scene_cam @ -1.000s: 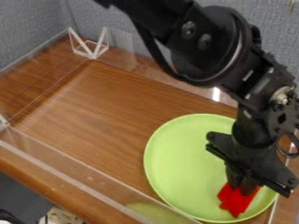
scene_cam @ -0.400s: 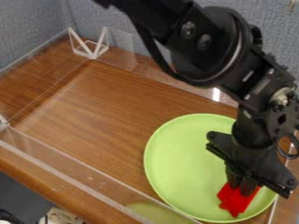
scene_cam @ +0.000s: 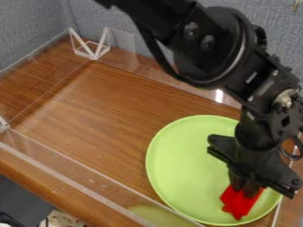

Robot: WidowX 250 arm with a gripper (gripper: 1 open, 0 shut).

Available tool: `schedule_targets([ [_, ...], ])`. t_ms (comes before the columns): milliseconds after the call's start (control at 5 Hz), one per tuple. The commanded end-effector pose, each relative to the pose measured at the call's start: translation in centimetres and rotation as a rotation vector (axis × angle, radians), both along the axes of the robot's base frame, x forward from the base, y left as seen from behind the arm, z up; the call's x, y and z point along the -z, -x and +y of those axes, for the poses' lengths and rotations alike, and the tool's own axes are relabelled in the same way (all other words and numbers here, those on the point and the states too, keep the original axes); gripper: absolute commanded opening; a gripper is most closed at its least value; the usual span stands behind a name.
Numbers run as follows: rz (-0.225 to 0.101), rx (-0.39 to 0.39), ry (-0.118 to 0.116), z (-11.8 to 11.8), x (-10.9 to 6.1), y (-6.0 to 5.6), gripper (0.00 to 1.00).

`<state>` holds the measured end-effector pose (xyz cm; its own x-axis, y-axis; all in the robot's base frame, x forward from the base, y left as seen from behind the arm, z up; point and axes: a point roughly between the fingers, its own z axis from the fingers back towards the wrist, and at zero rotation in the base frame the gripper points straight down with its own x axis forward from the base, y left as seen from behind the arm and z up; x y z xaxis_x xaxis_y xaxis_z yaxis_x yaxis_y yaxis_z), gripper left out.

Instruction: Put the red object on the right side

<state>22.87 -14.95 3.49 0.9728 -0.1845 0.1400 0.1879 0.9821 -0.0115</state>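
Note:
The red object (scene_cam: 240, 203) lies on the lime-green plate (scene_cam: 190, 160) near the plate's front right rim. My black gripper (scene_cam: 246, 184) points straight down at the block's upper end. Its fingers are shut on the red object, whose top part is hidden behind them. The dark arm rises from there toward the upper middle of the camera view.
A clear plastic wall (scene_cam: 71, 173) runs along the front and left edges of the wooden table (scene_cam: 95, 106). A small clear plastic corner brace (scene_cam: 89, 43) sits at the back left. The plate lies near the table's right front corner.

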Motion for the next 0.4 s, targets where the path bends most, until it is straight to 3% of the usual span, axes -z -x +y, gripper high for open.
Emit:
schedule_targets([
  [0, 0.218, -0.056, -0.162, 2.5, 4.7, 5.1, 0.0],
  [200, 0.212, -0.057, -0.168, 3.1, 3.3, 6.1, 0.0],
])
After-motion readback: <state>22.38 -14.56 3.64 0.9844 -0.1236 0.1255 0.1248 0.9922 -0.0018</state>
